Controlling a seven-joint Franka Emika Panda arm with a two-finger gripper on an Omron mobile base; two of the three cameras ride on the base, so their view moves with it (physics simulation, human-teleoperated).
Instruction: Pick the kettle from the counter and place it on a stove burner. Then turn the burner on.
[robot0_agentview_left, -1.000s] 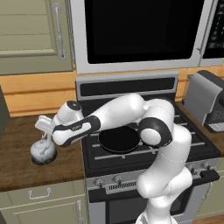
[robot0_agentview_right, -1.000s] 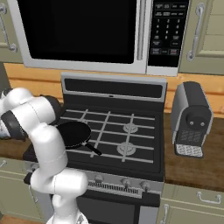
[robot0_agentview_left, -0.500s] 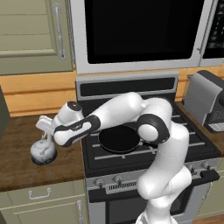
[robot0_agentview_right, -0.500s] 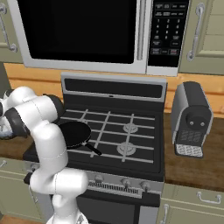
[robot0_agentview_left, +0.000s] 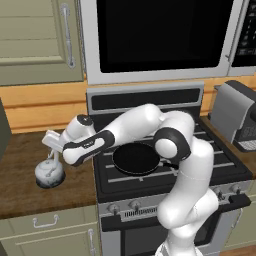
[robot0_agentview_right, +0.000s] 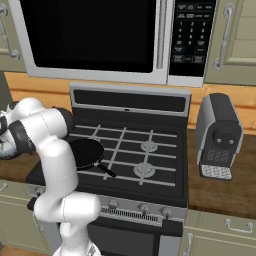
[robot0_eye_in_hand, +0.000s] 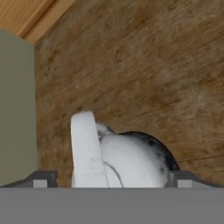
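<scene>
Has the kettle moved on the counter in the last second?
No. The kettle sits at the same spot on the counter, left of the stove.

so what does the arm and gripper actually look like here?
Glossy white rounded arm links with dark grey joint bands, one a black strip bearing small white lettering near the wrist. White gripper body; the hand view shows two small dark grey fingertips. No cables visible.

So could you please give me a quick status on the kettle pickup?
Gripper open, straddling squat silvery-grey kettle. Kettle on brown wood counter. Black frying pan occupies front-left burner.
</scene>
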